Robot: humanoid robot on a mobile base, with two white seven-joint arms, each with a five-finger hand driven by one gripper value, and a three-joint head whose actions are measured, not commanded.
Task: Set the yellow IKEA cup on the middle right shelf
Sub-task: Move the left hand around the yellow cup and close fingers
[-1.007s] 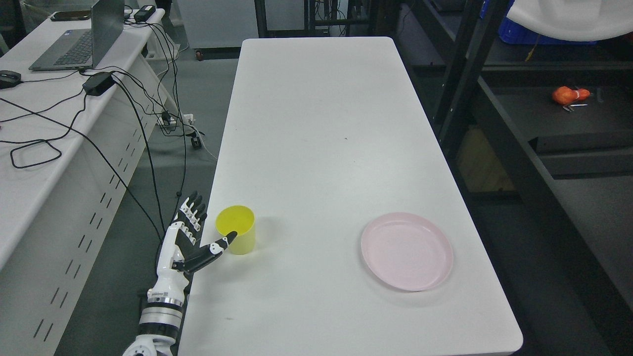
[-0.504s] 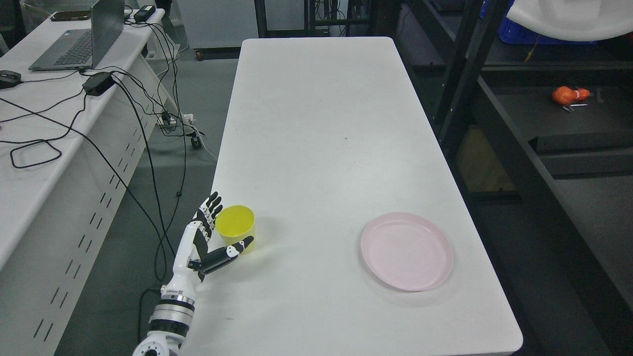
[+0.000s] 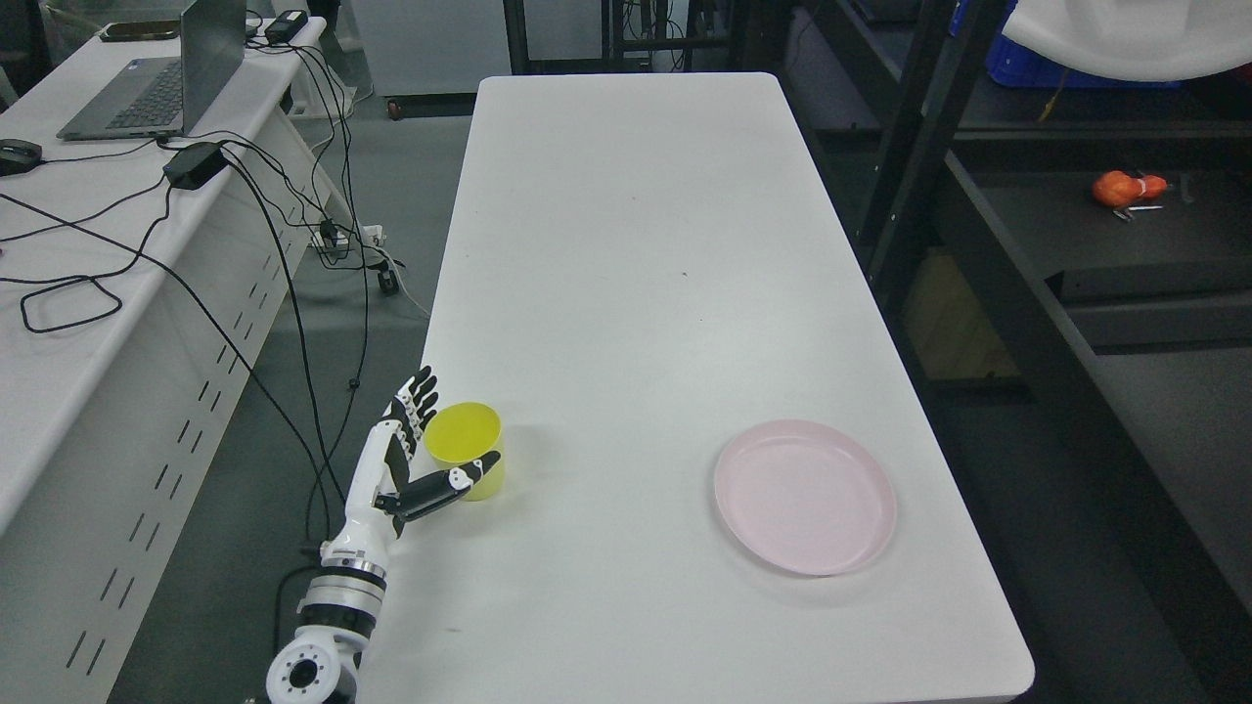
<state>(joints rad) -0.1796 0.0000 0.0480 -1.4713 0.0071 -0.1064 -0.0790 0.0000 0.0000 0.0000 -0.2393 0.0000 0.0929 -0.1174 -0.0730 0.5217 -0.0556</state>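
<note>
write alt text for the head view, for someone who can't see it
The robot's left hand, fingers open, brackets an upright yellow cup near the left edge of a white table. An empty pink plate lies farther right; dark shelving stands beyond.

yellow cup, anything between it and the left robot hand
Nothing visible does. The left robot hand is open right beside the yellow cup, fingers along its left side and thumb across its front. The pink plate lies well off to the right.
</note>
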